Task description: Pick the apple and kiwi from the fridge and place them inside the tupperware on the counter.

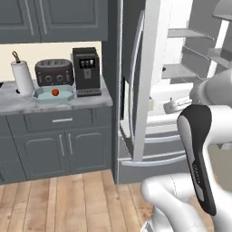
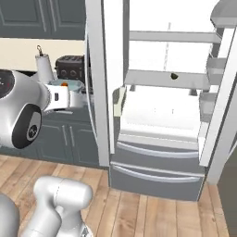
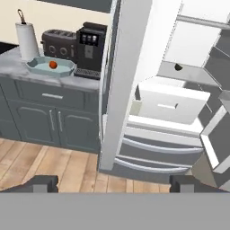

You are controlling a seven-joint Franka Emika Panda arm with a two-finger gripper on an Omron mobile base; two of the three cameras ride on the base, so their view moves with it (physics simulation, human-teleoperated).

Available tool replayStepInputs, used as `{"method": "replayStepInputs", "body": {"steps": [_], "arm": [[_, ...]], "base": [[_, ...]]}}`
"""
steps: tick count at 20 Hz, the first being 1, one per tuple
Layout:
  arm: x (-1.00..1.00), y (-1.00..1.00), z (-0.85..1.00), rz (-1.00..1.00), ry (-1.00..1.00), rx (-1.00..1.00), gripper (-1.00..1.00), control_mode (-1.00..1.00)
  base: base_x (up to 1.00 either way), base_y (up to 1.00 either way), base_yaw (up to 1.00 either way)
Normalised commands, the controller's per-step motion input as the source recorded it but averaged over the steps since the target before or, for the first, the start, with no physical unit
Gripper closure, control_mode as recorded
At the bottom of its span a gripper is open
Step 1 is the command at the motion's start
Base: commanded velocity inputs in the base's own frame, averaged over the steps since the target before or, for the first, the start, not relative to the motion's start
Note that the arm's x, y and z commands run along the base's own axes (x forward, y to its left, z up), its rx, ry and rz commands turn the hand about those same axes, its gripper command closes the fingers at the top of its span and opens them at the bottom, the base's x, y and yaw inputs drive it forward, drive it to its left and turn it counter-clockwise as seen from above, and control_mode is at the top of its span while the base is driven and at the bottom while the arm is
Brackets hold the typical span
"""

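The red-orange apple (image 1: 55, 92) (image 3: 53, 64) lies inside the pale blue-green tupperware (image 1: 43, 96) (image 3: 38, 68) on the marbled counter (image 1: 18, 104) (image 3: 13, 69). The tall white fridge (image 1: 147, 68) (image 2: 104, 69) (image 3: 128, 81) stands open. On one of its grey shelves sits the tiny dark kiwi (image 2: 174, 76) (image 3: 178, 67), above a white drawer (image 3: 168, 105). My gripper (image 3: 114, 185) is open and holds nothing. Its fingertips (image 3: 42, 183) stand wide apart, well back from the fridge and pointing at the edge of its left door.
A paper towel roll (image 1: 22, 77), a dark toaster (image 1: 54, 71) and a black coffee machine (image 1: 86, 70) stand behind the tupperware. Dark grey cabinets (image 1: 63, 145) run under the counter. The fridge's right door (image 2: 220, 97) with its bins juts out. Wooden floor (image 3: 49, 164) lies in front.
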Motion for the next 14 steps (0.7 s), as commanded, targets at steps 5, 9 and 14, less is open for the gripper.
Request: {"method": "replayStepInputs", "body": {"steps": [5,9,14], "arm": [[0.00,0.00,0.00,0.00,0.00,0.00,-1.00,1.00],[0.00,0.00,0.00,0.00,0.00,0.00,-1.00,1.00],[0.00,0.00,0.00,0.00,0.00,0.00,-1.00,1.00]], "base": [[0.00,-0.99,0.00],[0.03,-0.79,0.00],[0.43,-0.20,0.00]]}}
